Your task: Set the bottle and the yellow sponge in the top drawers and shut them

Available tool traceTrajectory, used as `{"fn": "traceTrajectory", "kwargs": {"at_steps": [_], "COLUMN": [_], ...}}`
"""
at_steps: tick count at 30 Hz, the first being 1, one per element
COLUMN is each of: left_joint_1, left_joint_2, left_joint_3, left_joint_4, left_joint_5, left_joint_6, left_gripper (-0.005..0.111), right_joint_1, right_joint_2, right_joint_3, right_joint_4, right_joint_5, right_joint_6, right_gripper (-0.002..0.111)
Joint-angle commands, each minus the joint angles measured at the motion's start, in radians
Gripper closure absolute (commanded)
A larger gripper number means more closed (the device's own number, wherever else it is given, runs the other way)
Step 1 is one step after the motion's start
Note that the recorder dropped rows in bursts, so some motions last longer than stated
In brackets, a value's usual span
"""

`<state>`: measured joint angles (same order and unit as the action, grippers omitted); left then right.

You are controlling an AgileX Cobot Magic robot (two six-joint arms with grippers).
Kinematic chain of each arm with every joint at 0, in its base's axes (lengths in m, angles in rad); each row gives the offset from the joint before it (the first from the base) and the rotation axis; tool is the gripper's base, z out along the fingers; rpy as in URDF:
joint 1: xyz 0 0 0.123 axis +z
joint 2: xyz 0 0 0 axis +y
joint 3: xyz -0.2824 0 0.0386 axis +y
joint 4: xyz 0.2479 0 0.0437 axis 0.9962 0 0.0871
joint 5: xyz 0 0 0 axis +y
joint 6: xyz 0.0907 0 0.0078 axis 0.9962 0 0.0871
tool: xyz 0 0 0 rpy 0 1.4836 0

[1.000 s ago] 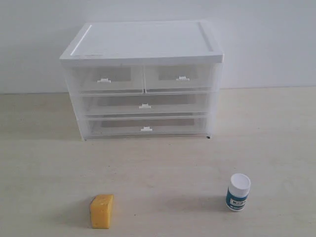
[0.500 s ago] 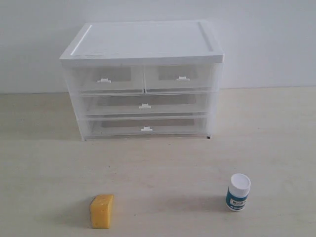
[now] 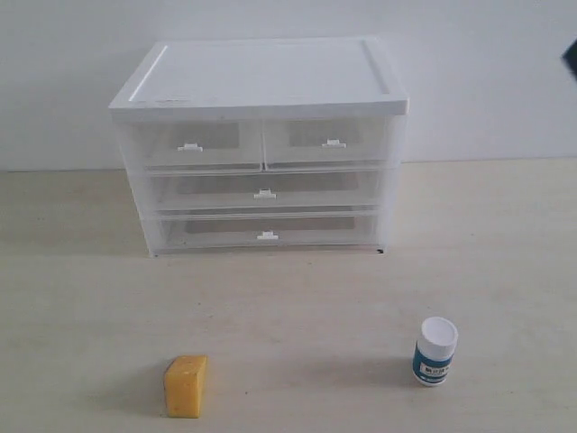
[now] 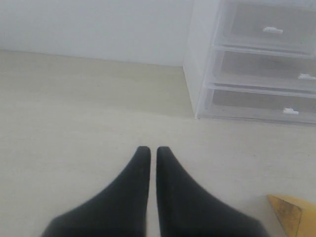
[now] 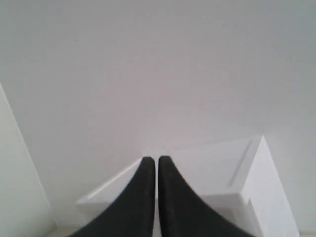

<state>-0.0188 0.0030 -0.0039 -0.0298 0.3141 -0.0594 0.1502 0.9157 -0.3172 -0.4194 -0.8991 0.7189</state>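
The wooden table point(image 3: 297, 298) carries everything. At its back stands the white-topped cabinet point(image 3: 261, 81), with both top drawers, left point(image 3: 216, 144) and right point(image 3: 311, 142), pushed fully in. So no part of the task looks done yet.

The cabinet looks like light plastic. A pull on a small white tab handle point(image 3: 189, 146) could drag the whole unit forward instead of sliding the drawer out. A pinch that lands low could catch the full-width drawer point(image 3: 264, 191) beneath (the tabs all look alike).

The yellow sponge point(image 3: 186, 386) lies near the front edge on the left, well apart from the cabinet. Being foam, it may squash in a grip, spring back on release and sit proud of the drawer lip, jamming the close.

The bottle point(image 3: 435, 352) stands upright at the front right, equally far from the drawers. It is narrow for its height, so a finger brushing the white cap would likely topple it and send it rolling.

The left gripper point(image 4: 148, 153) hangs over bare table, jaws pressed together on nothing, with the sponge's corner showing just beside it. The right gripper point(image 5: 156, 163) is likewise closed and empty, raised above the cabinet top. Either must spread before descending, or it will simply shove its target.
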Motion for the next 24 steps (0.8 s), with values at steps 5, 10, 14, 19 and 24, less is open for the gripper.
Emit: {"fn": "traceTrajectory", "kwargs": {"at_steps": [5,10,14,19,24], "left_joint_1": [-0.003,-0.003,-0.003,-0.003,-0.003], "left_joint_2": [-0.003,-0.003,-0.003,-0.003,-0.003], "left_joint_3": [0.004,0.004,0.004,0.004,0.004], "left_joint_4": [0.001,0.001,0.001,0.001,0.001], "left_joint_5": [-0.003,-0.003,-0.003,-0.003,-0.003], "left_joint_6": [0.0,0.0,0.0,0.0,0.0], "left_gripper": [0.103,0.103,0.103,0.103,0.103], "right_joint_1": [0.036,0.201,0.375,0.552,0.613], "right_joint_2": [0.37,0.484,0.559,0.644,0.745], "right_joint_3": [-0.058,-0.061,-0.091,-0.139,-0.184], "right_joint_4": [-0.112,0.054,0.329,0.663,0.766], "right_joint_5": [-0.107,-0.1,-0.053,-0.079,-0.184], "right_joint_6": [-0.061,-0.29,-0.569,-0.875,-0.921], "right_gripper": [0.108,0.108,0.108,0.108,0.108]}}
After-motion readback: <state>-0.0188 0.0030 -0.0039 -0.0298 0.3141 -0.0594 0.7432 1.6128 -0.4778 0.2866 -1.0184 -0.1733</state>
